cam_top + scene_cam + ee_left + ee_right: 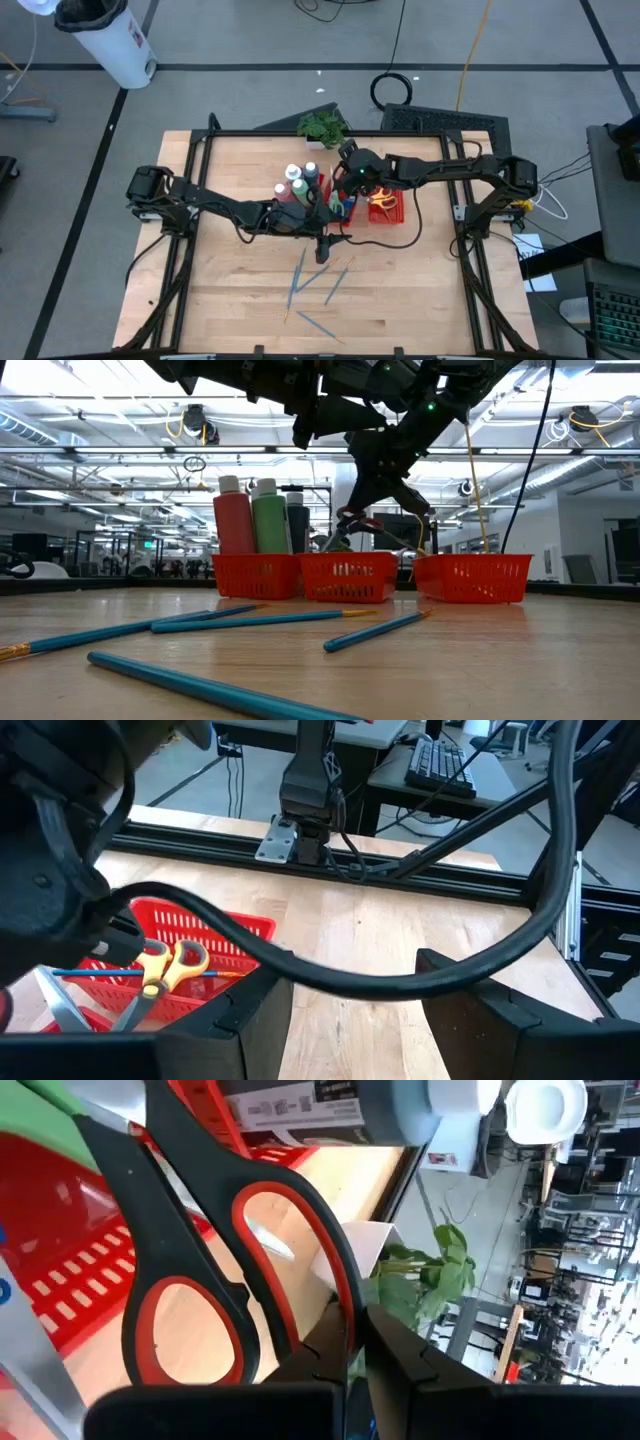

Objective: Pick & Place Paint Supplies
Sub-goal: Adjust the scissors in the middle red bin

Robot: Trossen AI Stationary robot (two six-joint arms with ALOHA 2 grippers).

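Right tool (355, 1315), clamped on red-handled scissors (215, 1270), centre frame above red mesh tray (392, 212); blades point downward.

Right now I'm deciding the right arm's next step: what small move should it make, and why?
Probably lower a little and open. The right tool is shut on the red scissors, hanging over the middle red tray, so they seem ready to drop in. The left tool waits open beside it.
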